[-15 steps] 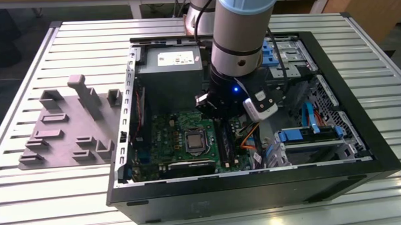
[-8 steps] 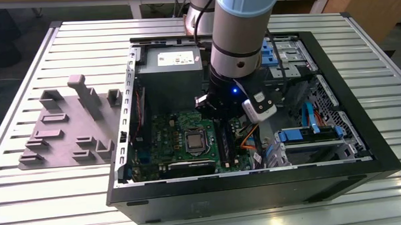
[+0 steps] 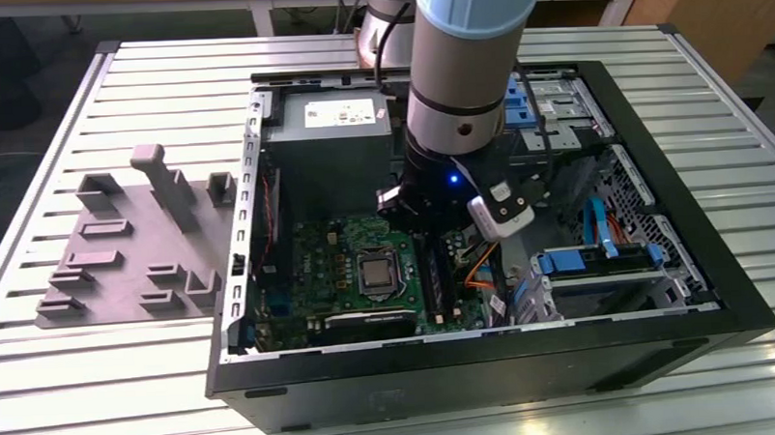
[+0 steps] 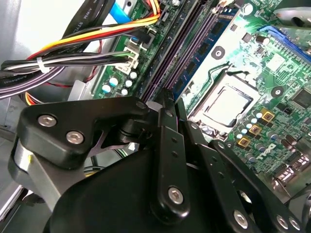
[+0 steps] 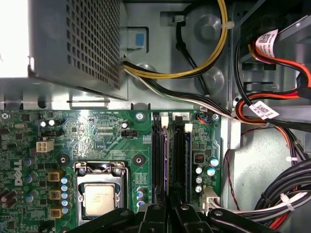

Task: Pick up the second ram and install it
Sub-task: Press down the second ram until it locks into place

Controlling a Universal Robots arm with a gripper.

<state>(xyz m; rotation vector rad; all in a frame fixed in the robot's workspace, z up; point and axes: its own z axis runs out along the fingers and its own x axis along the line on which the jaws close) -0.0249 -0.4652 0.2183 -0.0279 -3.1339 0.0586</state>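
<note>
Black jaws of the gripper [image 5: 167,209] are sitting closed over the motherboard's memory slots [image 5: 167,160], at three o'clock of the processor socket [image 5: 99,191], with nothing visibly gripped.

I count one open computer case [image 3: 700,313] on the counter [image 3: 135,381], with one motherboard [image 5: 97,145] and one processor [image 5: 99,196] in it. One grey power supply box [image 3: 327,142]. Beside the case lies one grey holder tray [image 3: 118,256]. I have one pincer [image 5: 167,213].
</note>
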